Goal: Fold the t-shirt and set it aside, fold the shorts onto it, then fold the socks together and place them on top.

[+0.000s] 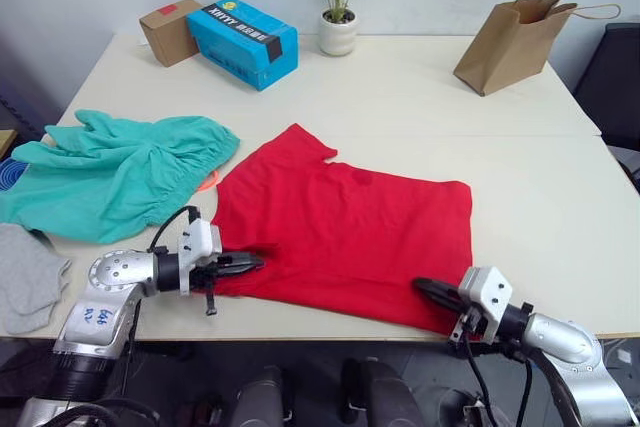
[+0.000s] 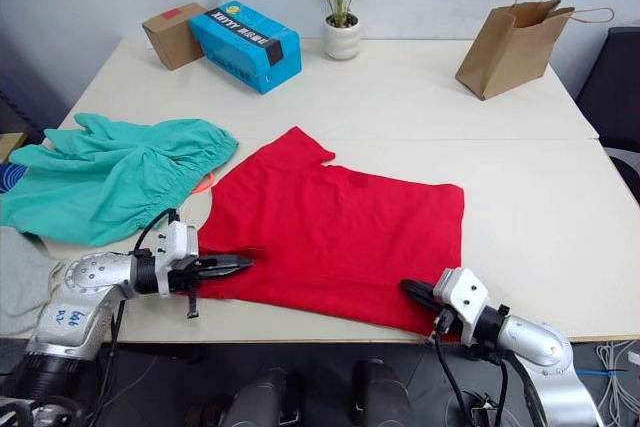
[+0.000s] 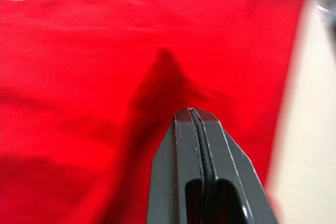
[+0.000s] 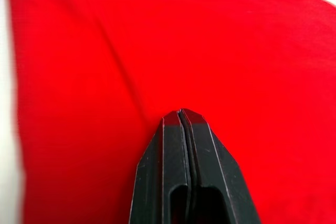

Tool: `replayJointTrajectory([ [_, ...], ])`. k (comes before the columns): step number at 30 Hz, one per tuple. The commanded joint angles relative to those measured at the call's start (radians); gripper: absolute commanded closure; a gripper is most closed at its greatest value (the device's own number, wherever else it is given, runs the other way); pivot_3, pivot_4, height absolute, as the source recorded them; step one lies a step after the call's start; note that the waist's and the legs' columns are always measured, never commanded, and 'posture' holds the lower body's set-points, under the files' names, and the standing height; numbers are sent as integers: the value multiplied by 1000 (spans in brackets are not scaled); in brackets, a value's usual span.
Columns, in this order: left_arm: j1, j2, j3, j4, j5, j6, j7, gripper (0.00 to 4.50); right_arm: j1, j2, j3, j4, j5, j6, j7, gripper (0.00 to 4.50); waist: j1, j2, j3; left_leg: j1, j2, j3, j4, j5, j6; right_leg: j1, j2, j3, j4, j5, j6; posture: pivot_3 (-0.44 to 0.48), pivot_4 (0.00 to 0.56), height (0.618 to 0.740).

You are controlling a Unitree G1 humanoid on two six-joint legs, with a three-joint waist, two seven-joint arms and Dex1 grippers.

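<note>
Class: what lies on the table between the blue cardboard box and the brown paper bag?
A small green plant in a white pot, seen in the left eye view.

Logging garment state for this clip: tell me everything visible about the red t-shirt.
The t-shirt is plain bright red, soft-looking fabric, lying flat on the table near its front edge, one sleeve pointing toward the far side. The left gripper and right gripper, both shut, meet its near corners. The shorts lie beside it.

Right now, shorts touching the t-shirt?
Cannot tell. In the left eye view the shorts come right up to the t-shirt near its sleeve, with the orange rim of a round object at the meeting point, but neither overlap nor a gap shows plainly.
</note>
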Motion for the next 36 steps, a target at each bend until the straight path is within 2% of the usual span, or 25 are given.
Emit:
replayJointTrajectory([
  [1, -13, -4, 31, 88, 56, -56, 77, 4486, 3, -7, -49, 39, 11, -66, -8, 4500, -1, 0, 0, 0, 0, 0, 0, 0, 0, 0, 0, 0, 0, 0, 0, 0, 150, 740],
  [7, -47, -21, 45, 198, 85, -134, 142, 4486, -30, -12, -128, 212, 12, -189, -31, 4500, -1, -1, -1, 1, 0, 0, 0, 0, 0, 1, 0, 0, 0, 0, 0, 0, 150, 740],
  [10, -65, -23, 89, 180, 35, -136, 146, 4486, -53, -13, -170, 248, 51, -220, -28, 4500, -1, -1, -1, 1, 0, 0, 0, -1, 1, 1, 0, 0, 0, 0, 0, 0, 150, 740],
  [13, -48, -7, 143, 93, -56, -101, 102, 4486, -66, -21, -182, 195, 124, -194, 11, 4500, -5, -1, -1, 1, 0, 0, 0, 0, 0, 1, 0, 0, 0, 0, 0, 0, 150, 740],
  [18, 79, 71, 145, -107, -129, -17, -4, 4486, 2, -29, -92, 18, 174, -123, 83, 4500, -13, 0, -2, 2, 1, 0, -1, 0, -1, 1, 0, 0, 1, 0, -1, 0, 150, 740],
  [23, 213, 8, 153, -209, -131, 18, 85, 4486, 63, 17, 4, -2, 84, -169, 57, 4500, -4, 1, -2, 2, 1, 0, -2, -1, -1, 1, 0, 0, 0, -1, -1, 0, 150, 740],
  [28, 285, -38, 136, -151, -27, -80, 143, 4486, 102, 66, -45, 141, 24, -260, -29, 4500, 2, 0, -2, 2, 1, 0, -2, -6, -2, 1, 0, 0, -1, 0, -1, 0, 150, 740],
  [31, 264, -30, 149, -52, 7, -142, 146, 4486, 136, 29, -97, 206, 37, -291, -17, 4500, 4, -2, -6, 2, 1, 0, -2, -6, -1, 2, 0, 0, -2, 0, -1, 0, 150, 740],
  [36, 225, 0, 183, 27, -7, -169, 130, 4486, 186, -37, -175, 181, 106, -284, 34, 4500, 2, -4, -7, 2, 1, 0, -2, -7, 0, 2, 0, 0, -3, 0, -1, 0, 150, 740],
])
